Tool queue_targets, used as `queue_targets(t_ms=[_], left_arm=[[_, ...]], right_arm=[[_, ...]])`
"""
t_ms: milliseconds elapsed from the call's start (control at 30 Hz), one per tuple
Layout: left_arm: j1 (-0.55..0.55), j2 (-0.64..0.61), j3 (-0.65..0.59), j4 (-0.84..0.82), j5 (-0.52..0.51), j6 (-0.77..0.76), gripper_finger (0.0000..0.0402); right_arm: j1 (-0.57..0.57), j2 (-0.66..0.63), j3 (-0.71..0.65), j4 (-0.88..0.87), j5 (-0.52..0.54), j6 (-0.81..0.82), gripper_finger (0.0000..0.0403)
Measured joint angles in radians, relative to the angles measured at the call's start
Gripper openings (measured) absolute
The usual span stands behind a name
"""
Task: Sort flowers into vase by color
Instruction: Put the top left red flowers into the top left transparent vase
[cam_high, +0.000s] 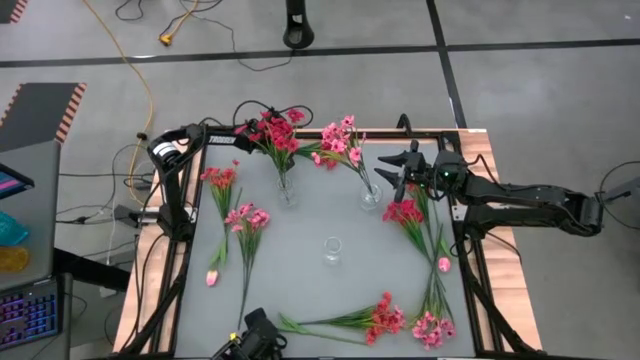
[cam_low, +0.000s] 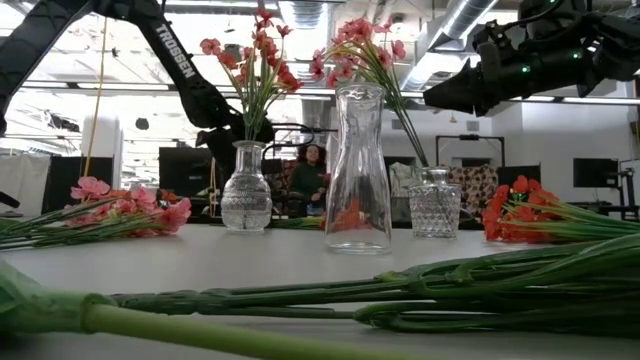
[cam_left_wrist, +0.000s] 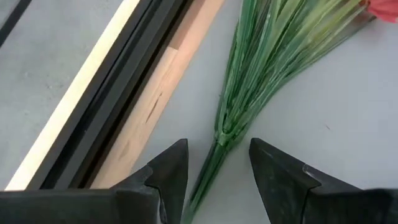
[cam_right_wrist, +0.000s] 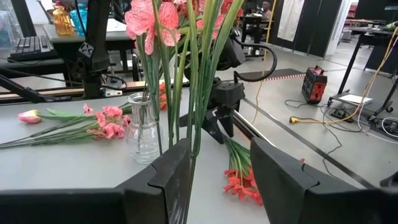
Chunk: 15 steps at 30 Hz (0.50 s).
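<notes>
Grey table, left gripper open astride flower stem

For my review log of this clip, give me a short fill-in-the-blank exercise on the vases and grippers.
Of three glass vases, ___ hold flowers.
The middle vase is ___.
The left gripper is open around a green ___ lying on the table.
The right gripper hovers beside the vase of ___ flowers.

Missing words: two; empty; stem; pink

Seen from above, open tabletop surrounds the empty central vase. Two filled vases stand toward twelve o'clock. Loose flower sprays crowd nine, three and six o'clock edges.
</notes>
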Motion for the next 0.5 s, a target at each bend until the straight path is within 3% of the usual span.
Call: queue_targets(t_ms=[167, 500], left_arm=[[0.0, -0.002, 0.002, -0.035, 0.0, 0.003, 0.0149], [0.0, -0.003, 0.002, -0.05, 0.007, -0.007, 0.0047]], right_arm=[[0.0, 0.0, 0.0, 0.0, 0.0, 0.0, 0.0193], [0.0, 0.0, 0.0, 0.0, 0.0, 0.018, 0.0193]])
